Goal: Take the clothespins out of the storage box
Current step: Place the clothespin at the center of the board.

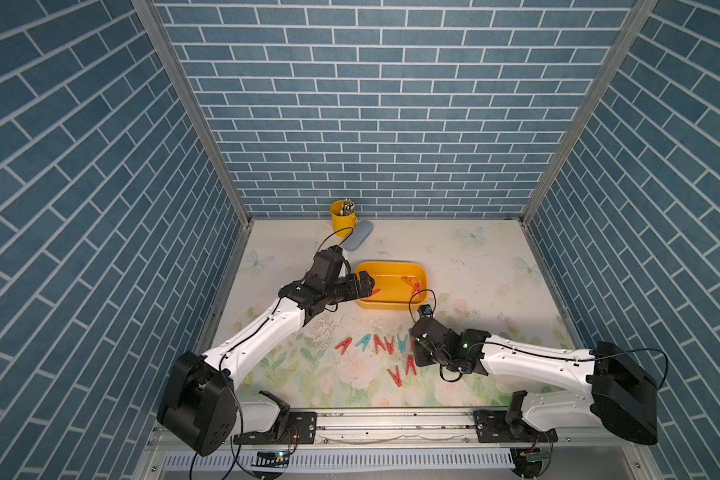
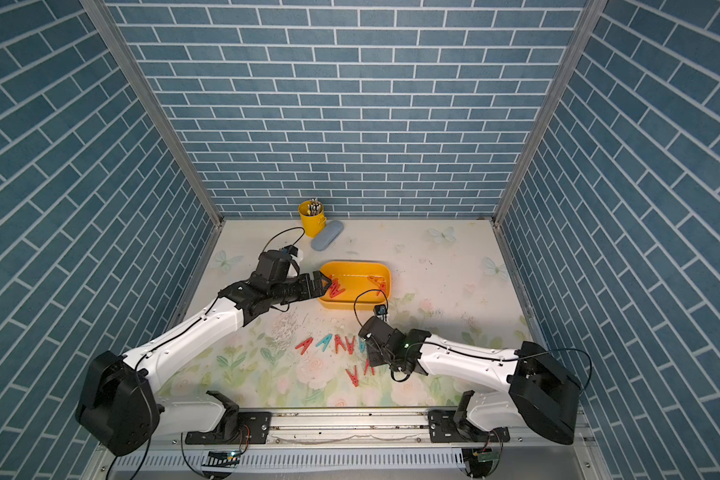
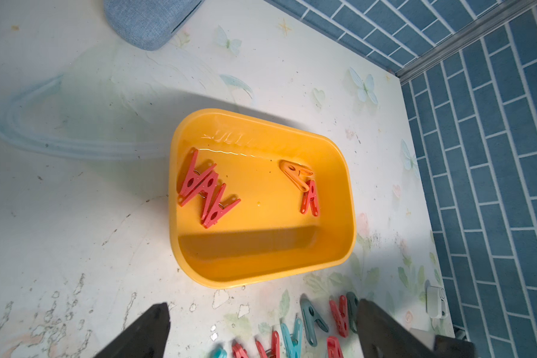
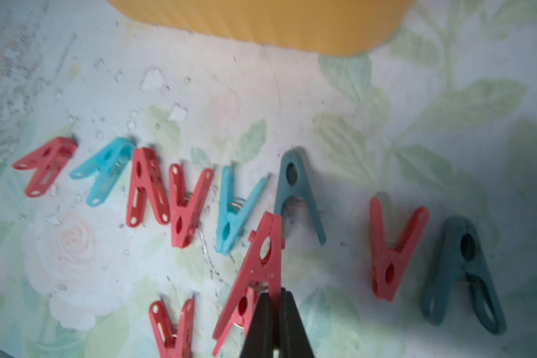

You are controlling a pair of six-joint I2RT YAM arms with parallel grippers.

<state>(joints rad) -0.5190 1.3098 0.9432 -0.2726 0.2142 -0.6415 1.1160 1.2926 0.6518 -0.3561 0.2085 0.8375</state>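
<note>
Bright overhead light fills both top views; their wide lens bows the brick walls [image 1: 100,166] at the edges. Ahead of the left gripper [image 3: 262,305], the storage box [image 3: 351,217] shows a thin glare streak and a dark shadow band on its floor. Around the right gripper [image 4: 275,293] everything is soft: the red clothespin [image 4: 258,263] at its tips and the clothespins [image 4: 180,210] beyond blur.

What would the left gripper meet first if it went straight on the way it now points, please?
Probably the red clothespins at the storage box's left end; the open left gripper sits right beside them. Depth is unclear, so it might touch the box floor first.
</note>
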